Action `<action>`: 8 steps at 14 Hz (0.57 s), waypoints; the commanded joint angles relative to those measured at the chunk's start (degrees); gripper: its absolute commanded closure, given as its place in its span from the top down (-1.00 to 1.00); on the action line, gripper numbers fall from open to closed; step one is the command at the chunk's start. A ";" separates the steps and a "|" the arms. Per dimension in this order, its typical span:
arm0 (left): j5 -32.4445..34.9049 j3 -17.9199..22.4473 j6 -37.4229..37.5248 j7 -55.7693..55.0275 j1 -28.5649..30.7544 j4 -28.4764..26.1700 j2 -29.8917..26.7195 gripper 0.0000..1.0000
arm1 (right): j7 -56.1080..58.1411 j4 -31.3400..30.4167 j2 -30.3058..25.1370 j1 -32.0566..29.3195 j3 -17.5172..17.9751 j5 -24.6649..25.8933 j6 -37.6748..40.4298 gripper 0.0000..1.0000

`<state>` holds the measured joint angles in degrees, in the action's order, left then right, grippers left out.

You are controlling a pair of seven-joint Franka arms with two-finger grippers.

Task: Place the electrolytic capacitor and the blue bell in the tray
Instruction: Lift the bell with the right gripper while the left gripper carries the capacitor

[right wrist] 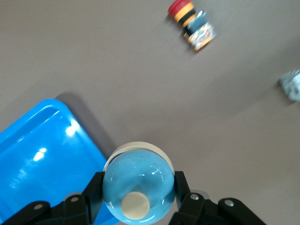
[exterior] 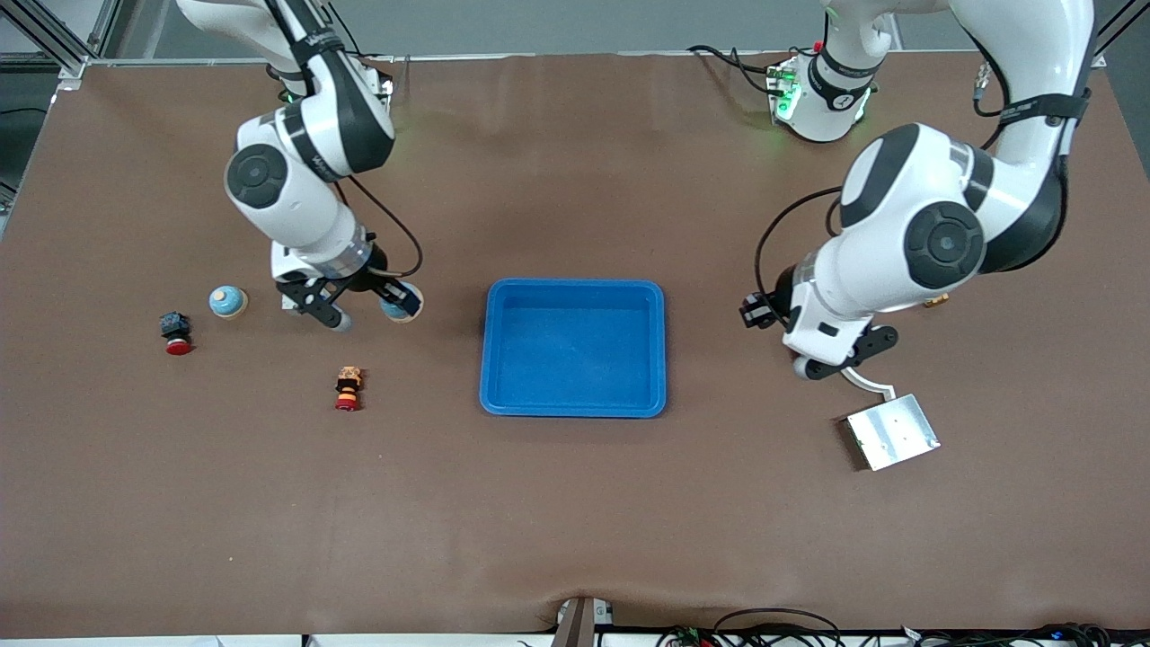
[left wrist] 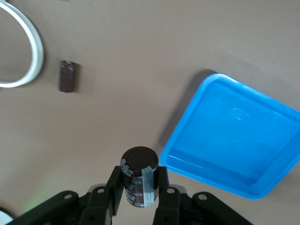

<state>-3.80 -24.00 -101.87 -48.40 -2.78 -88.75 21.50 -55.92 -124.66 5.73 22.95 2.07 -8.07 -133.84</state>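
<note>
The bright-blue tray (exterior: 573, 403) lies in the middle of the table and holds nothing. My right gripper (exterior: 400, 300) hangs over the table beside the tray's rim, toward the right arm's end. It is shut on a blue bell (right wrist: 138, 186), and the tray (right wrist: 42, 150) shows close by. My left gripper (exterior: 759, 312) hangs over the table by the tray's rim toward the left arm's end. It is shut on a dark electrolytic capacitor (left wrist: 139, 183), with the tray (left wrist: 234, 136) just ahead of it.
A second blue bell (exterior: 228, 302) and a red button (exterior: 177, 334) stand toward the right arm's end. An orange-and-red button (exterior: 348, 388) lies nearer the front camera. Another capacitor (left wrist: 67, 76) lies on the table. A silver plate (exterior: 892, 431) lies near the left arm.
</note>
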 commanded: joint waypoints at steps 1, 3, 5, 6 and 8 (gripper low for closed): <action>-0.16 -0.08 -4.02 -4.66 -2.74 -0.28 2.05 -0.99 | -5.24 -0.76 1.03 2.88 -0.58 -0.02 -1.77 -1.00; 0.46 0.09 -6.93 -8.09 -4.76 -0.28 3.98 -0.99 | -6.83 -0.67 1.47 3.59 -0.58 0.07 -2.12 -1.00; 4.04 0.01 -8.78 -12.66 -6.96 -0.11 6.08 -1.00 | -8.32 -0.67 2.09 4.90 -0.58 0.16 -2.56 -1.00; 5.63 -0.08 -9.92 -14.59 -7.93 -0.11 7.58 -1.00 | -9.63 -0.58 2.61 5.69 -0.66 0.51 -3.00 -1.00; 8.36 0.01 -12.11 -17.24 -10.12 -0.02 10.74 -1.00 | -13.23 0.03 3.67 7.01 -0.66 2.70 -3.44 -1.00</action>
<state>1.69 -23.98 -111.98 -62.71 -11.15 -89.32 29.60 -65.06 -125.16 8.56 27.98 2.00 -7.40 -136.57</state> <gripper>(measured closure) 0.665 0.352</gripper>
